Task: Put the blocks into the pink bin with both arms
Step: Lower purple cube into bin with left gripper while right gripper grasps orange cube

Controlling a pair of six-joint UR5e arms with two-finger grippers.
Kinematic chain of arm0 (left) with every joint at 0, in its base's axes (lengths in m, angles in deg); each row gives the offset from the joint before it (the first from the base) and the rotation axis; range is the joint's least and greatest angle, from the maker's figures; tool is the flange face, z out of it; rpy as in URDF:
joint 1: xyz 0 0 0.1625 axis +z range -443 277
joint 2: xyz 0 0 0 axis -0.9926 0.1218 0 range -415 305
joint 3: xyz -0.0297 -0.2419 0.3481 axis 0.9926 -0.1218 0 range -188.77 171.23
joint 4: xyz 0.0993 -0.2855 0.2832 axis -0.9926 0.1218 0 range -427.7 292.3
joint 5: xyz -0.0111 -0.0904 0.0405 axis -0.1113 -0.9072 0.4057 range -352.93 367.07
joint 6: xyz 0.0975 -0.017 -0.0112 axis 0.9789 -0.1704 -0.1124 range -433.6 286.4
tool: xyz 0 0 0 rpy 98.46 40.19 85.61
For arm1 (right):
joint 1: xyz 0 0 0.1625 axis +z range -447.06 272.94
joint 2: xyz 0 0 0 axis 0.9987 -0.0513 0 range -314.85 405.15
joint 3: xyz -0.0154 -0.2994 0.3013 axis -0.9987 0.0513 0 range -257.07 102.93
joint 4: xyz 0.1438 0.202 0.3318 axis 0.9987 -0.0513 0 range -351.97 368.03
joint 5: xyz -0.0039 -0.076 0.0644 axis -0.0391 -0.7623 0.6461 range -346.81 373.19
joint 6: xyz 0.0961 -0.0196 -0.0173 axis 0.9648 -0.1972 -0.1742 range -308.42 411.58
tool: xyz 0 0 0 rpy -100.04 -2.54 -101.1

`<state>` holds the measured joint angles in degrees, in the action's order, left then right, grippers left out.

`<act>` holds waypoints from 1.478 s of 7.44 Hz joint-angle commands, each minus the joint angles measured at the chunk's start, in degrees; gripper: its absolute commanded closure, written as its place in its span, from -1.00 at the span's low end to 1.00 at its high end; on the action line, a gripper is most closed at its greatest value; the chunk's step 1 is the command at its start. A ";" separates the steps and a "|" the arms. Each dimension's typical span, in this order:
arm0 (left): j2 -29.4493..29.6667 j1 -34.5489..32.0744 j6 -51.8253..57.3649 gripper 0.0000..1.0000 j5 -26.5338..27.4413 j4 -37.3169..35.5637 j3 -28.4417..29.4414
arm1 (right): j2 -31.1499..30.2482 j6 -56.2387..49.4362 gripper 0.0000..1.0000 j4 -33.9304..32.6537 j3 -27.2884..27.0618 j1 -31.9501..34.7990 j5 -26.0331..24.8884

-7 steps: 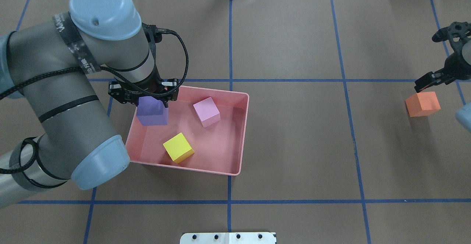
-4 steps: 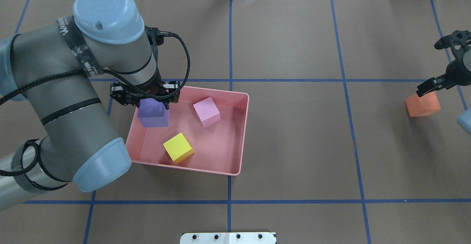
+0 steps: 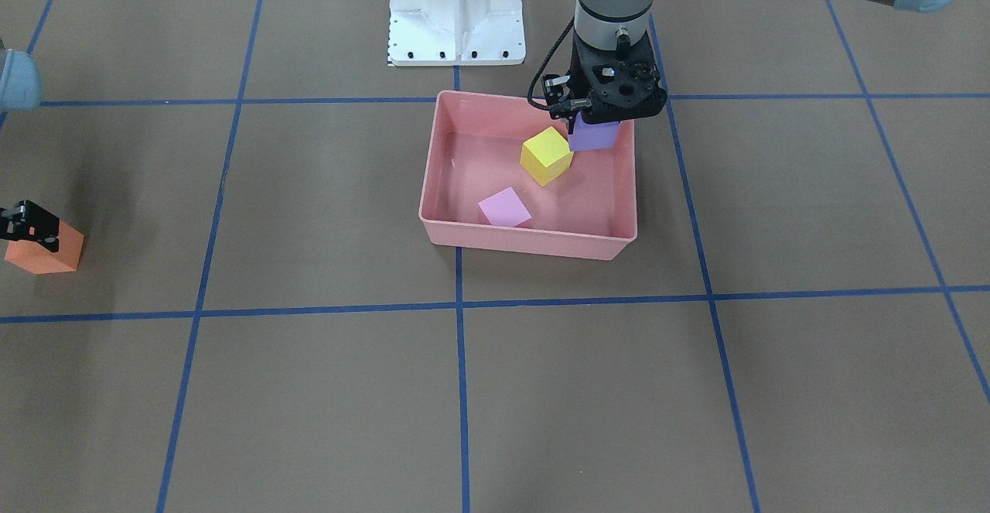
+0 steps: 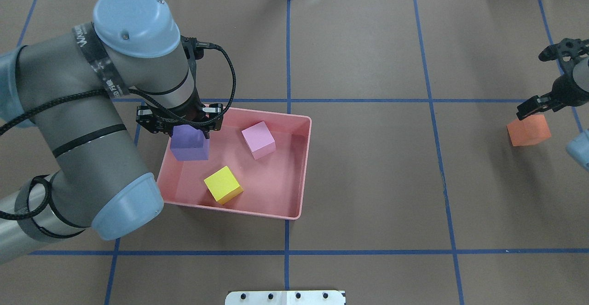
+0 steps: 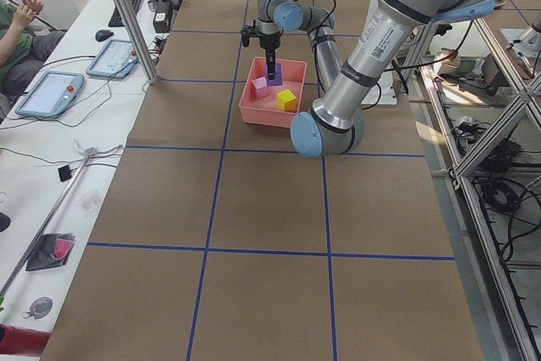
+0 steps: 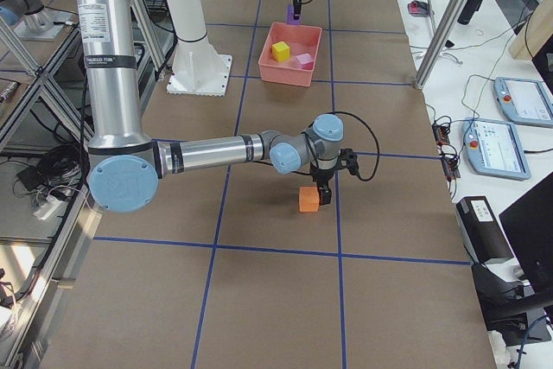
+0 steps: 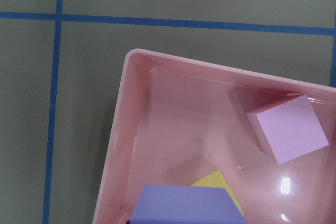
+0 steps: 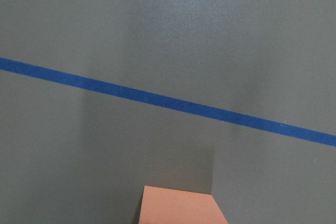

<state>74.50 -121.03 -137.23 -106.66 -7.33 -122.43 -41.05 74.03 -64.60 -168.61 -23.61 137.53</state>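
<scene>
The pink bin [image 4: 306,167] sits left of the table's middle. The yellow block [image 4: 223,184] and the pink-lilac block [image 4: 258,140] lie loose inside it. My left gripper [image 4: 186,130] is shut on the purple block [image 4: 189,144] and holds it just over the bin's far-left inner corner. The left wrist view shows the purple block [image 7: 186,205] above the bin floor. The orange block [image 4: 528,131] rests on the table at far right. My right gripper [image 4: 531,107] hovers at its far edge and looks open. The block's top [image 8: 181,205] shows in the right wrist view.
Brown paper with blue tape lines [image 4: 359,100] covers the table. The white pedestal base [image 3: 456,10] stands on the robot's side of the bin. My left arm's elbow [image 4: 124,208] hangs over the bin's near-left corner.
My left gripper has stayed almost still over the bin with the purple block. My right gripper has dropped closer to the orange block. The blocks in the bin have not moved.
</scene>
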 commanded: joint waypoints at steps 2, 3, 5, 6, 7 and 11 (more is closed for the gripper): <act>-0.04 -0.03 0.08 1.00 0.00 0.00 0.20 | 0.06 0.85 -0.99 0.04 0.75 -1.75 -0.15; -0.04 0.06 0.08 1.00 0.00 0.00 0.20 | 0.06 0.76 -0.99 0.04 1.36 -1.76 -0.24; -0.04 0.06 0.08 1.00 0.00 0.00 0.29 | 0.06 0.76 -0.99 0.04 2.33 -1.84 0.20; 0.05 0.06 0.08 1.00 0.00 0.00 0.29 | -0.29 0.84 -0.99 0.04 2.25 -1.84 0.20; 0.05 0.06 0.08 1.00 0.00 0.00 0.29 | -0.47 0.85 -0.99 -0.05 2.16 -1.84 0.29; -0.04 2.34 -0.18 1.00 0.00 0.00 1.08 | -0.64 0.85 -0.98 -0.58 2.16 -1.84 1.26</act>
<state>74.41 -119.72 -137.26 -106.64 -7.32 -121.60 -41.62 74.87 -65.13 -166.41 -25.45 138.57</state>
